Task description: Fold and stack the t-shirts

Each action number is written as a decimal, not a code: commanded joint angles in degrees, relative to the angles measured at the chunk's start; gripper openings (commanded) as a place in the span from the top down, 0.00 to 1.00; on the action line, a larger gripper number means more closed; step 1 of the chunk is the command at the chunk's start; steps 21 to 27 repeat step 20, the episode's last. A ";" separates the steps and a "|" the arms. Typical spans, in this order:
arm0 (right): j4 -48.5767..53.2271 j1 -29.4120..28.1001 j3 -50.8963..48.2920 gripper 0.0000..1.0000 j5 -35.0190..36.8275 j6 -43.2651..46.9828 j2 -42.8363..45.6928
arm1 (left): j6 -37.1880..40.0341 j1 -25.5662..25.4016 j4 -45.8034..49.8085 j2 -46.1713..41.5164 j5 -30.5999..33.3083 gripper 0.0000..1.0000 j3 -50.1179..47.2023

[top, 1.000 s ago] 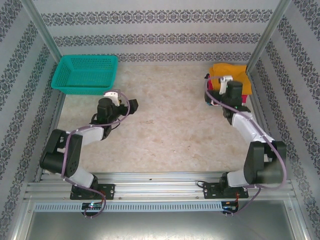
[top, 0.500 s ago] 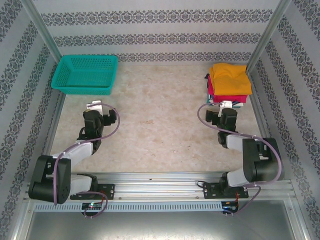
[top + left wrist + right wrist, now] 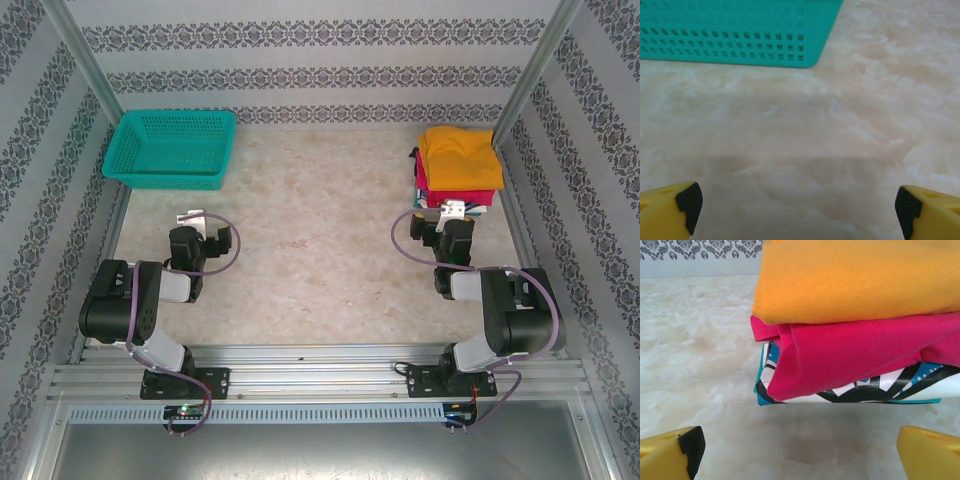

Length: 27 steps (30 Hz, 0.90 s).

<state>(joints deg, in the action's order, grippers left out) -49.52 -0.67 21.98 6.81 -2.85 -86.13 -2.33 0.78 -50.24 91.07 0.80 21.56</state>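
Three folded t-shirts lie stacked at the table's back right. A mustard-orange one (image 3: 460, 155) (image 3: 855, 280) is on top, a crimson-red one (image 3: 440, 190) (image 3: 855, 352) under it, and a white one with black and teal print (image 3: 890, 387) at the bottom. Just in front of the stack, my right gripper (image 3: 452, 212) (image 3: 797, 450) is open and faces it, with bare table between its yellow fingers (image 3: 670, 452). My left gripper (image 3: 192, 220) (image 3: 795, 210) is open over bare table at the left, its fingers (image 3: 670, 207) wide apart and holding nothing.
A teal mesh basket (image 3: 172, 148) (image 3: 735, 35) stands at the back left, a short way beyond the left gripper. Patterned walls and metal posts (image 3: 535, 60) close in the table on three sides. The stack sits close to the right wall.
Both arms have drawn back toward their bases and folded up. The right gripper has come lower and slightly back, just in front of the stack. The left gripper has moved left and nearer.
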 commanded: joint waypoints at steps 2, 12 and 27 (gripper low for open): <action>-2.35 -0.56 -0.36 0.02 -0.55 0.35 -0.36 | 1.01 0.28 -4.05 -0.36 -1.24 0.00 0.15; -2.34 -0.63 -0.36 0.02 -0.47 0.33 -0.36 | 2.15 0.27 -2.36 -0.28 -4.05 0.00 1.10; -2.43 -0.65 -0.43 0.02 -0.48 0.39 -0.42 | 2.15 0.28 -2.41 -0.31 -4.06 0.00 1.02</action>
